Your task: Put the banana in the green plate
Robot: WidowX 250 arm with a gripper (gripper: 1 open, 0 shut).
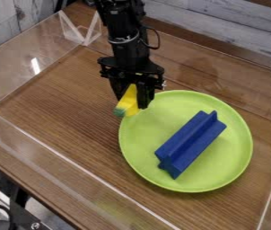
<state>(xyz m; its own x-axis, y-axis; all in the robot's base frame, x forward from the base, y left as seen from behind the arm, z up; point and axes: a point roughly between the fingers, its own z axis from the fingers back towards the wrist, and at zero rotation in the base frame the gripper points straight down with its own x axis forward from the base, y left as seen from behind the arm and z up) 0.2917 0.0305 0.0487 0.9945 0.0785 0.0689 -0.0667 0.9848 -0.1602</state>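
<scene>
The small yellow banana [126, 101] with a greenish tip sits between the black fingers of my gripper [131, 97], which is shut on it. It hangs right at the upper-left rim of the lime-green plate [150, 151], its lower tip over the wooden table just outside the rim. I cannot tell whether that tip touches the wood. The gripper points straight down from the black arm above. A long blue block [191, 143] lies inside the plate, to the right of the gripper.
The wooden table [60, 103] is enclosed by clear plastic walls [18, 63] on the left, back and front. The blue block takes up the plate's middle and right part.
</scene>
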